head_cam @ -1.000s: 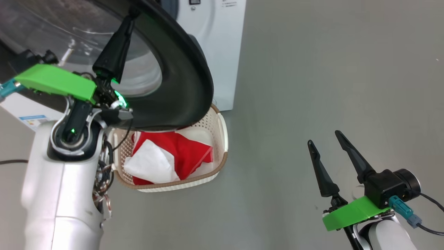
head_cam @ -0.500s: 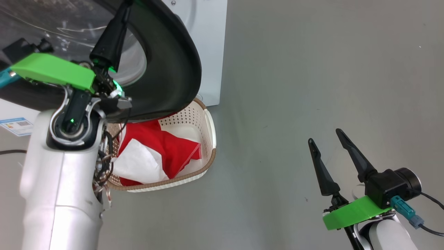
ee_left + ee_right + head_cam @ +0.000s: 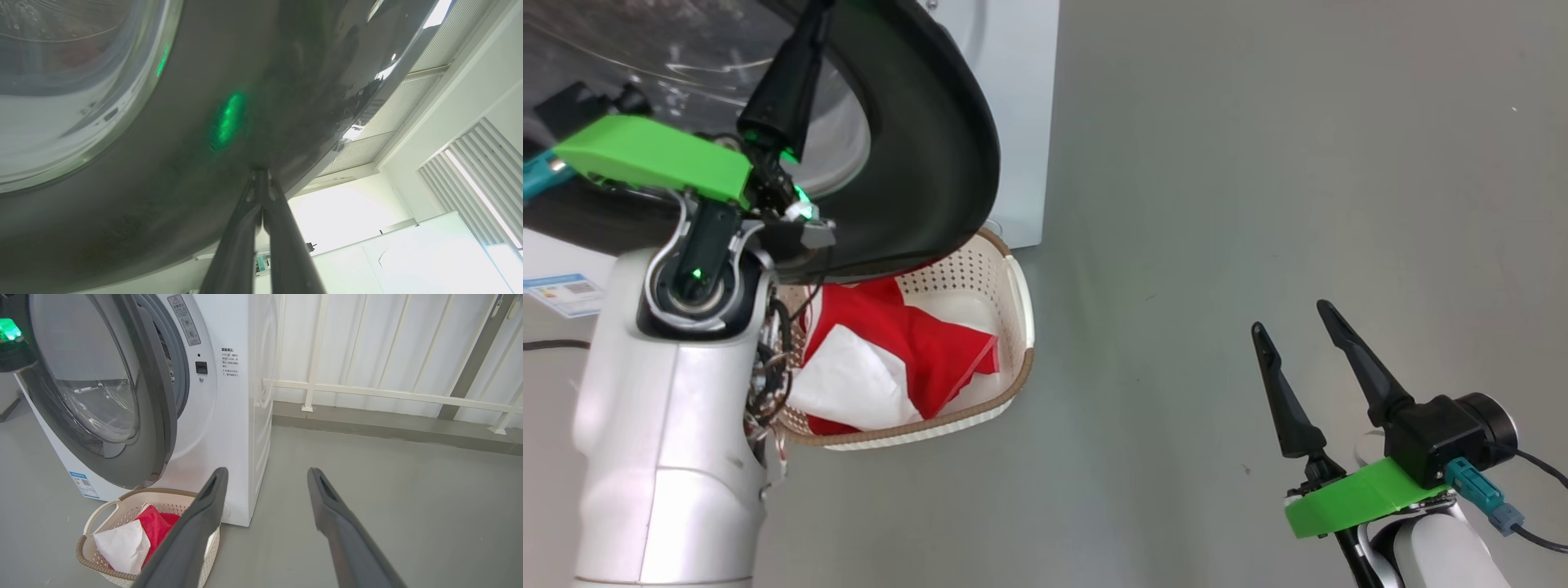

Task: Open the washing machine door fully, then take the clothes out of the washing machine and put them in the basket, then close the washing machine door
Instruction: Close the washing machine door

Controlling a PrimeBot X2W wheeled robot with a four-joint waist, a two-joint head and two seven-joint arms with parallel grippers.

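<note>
1. Left end effector (image 3: 260,176): fingers pressed together, tips touching the black ring of the door (image 3: 931,163).
2. Right end effector (image 3: 1290,318): fingers spread, empty, above the floor (image 3: 1217,163) at 4 o'clock in the head view.
3. The door stands open from the washer (image 3: 233,437), at 11 o'clock.
4. The basket (image 3: 1015,390) sits on the floor at the door's 6 o'clock, just beside the washer.
5. The red-and-white clothes (image 3: 939,351) lie inside the basket.

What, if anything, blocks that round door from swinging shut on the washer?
Nothing visible: the gap between the door and the washing machine looks clear; the basket sits lower, under the door's edge.
</note>
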